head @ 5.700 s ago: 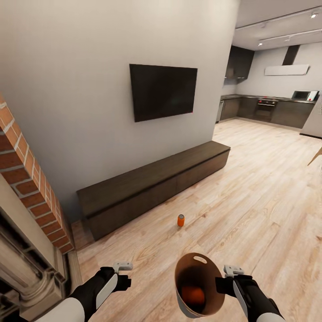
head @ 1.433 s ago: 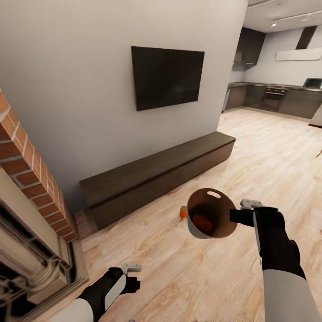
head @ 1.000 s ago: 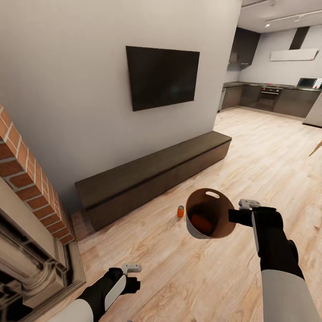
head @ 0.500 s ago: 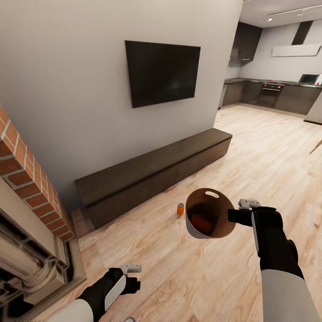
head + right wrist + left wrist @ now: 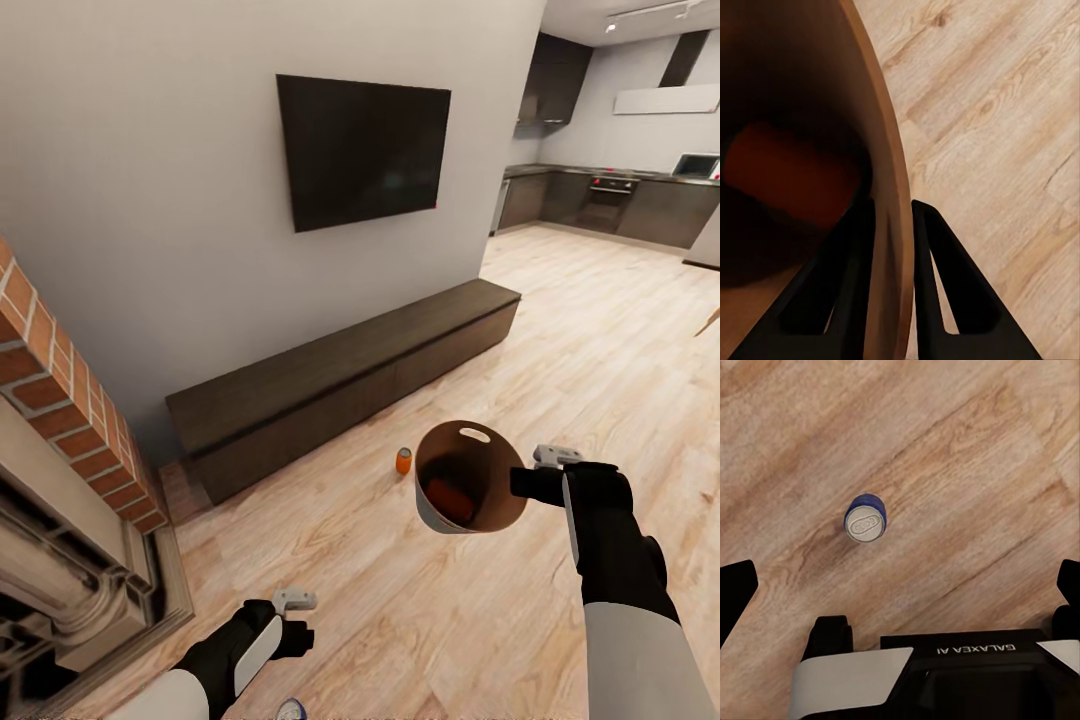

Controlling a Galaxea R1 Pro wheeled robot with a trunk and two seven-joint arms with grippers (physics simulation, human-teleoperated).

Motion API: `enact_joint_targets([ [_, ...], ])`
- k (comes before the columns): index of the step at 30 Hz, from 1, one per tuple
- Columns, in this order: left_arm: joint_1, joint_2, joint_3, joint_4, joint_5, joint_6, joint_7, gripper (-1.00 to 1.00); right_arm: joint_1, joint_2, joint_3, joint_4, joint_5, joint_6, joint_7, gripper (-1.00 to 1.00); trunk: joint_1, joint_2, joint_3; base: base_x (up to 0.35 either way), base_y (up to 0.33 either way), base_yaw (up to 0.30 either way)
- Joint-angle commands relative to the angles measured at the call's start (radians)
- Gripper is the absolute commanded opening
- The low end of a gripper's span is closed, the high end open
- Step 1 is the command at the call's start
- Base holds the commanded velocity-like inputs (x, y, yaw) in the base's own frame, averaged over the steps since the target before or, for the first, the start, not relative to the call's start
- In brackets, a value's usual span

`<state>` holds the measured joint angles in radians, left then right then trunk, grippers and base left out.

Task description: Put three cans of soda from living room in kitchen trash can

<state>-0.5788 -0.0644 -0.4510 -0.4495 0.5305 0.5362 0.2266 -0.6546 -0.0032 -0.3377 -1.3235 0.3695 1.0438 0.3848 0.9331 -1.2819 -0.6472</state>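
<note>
- Only readable writing: "GALAXEA AI" on my left wrist housing (image 5: 971, 648), seen upside down; no brand legible on any can.
- Blue can (image 5: 866, 518) upright on the wood floor (image 5: 967, 472), silver top with oval tab facing my left wrist camera; its top also peeks in at the head view's bottom edge (image 5: 290, 711).
- My left claw (image 5: 900, 592): fingers spread wide, nothing between them, hanging above the blue can, not touching it.
- My right claw (image 5: 894, 247) is clamped on the wall of the bin (image 5: 470, 492), one finger inside, one outside, bin held off the floor.
- Orange can (image 5: 451, 497) lies inside the bin, at its bottom.
- Second orange can (image 5: 403, 461) upright on the floor, between the bin and the long dark bench (image 5: 340, 385).
- Room: grey wall with black TV (image 5: 360, 150), brick fireplace (image 5: 60, 420) at left, light plank floor.
- Kitchen (image 5: 620, 195) far off at right: dark cabinets, oven, white hood.
</note>
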Motion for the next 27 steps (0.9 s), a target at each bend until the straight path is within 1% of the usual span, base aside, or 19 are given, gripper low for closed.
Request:
enact_joint_targets([
  [1, 0.0, 0.0, 0.0, 0.0, 0.0, 0.0, 0.0, 1.0, 0.0, 0.0, 0.0, 0.0, -0.024, 0.003, 0.006, -1.0, 0.0, 0.0, -0.002, 0.0, 0.0, 0.0],
  [10, 0.0, 0.0, 0.0, 0.0, 0.001, 0.001, 0.0, 1.0, 0.0, 0.0, 0.0, 0.0, -0.024, 0.003, 0.006, -1.0, 0.0, 0.0, -0.016, 0.0, 0.0, 0.0],
  [27, -0.002, 0.006, 0.007, 0.0, 0.002, 0.011, -0.004, 1.0, 0.0, 0.0, 0.0, 0.0, -0.024, 0.003, 0.006, -1.0, 0.065, -0.119, -0.094, 0.0, 0.0, 0.0],
])
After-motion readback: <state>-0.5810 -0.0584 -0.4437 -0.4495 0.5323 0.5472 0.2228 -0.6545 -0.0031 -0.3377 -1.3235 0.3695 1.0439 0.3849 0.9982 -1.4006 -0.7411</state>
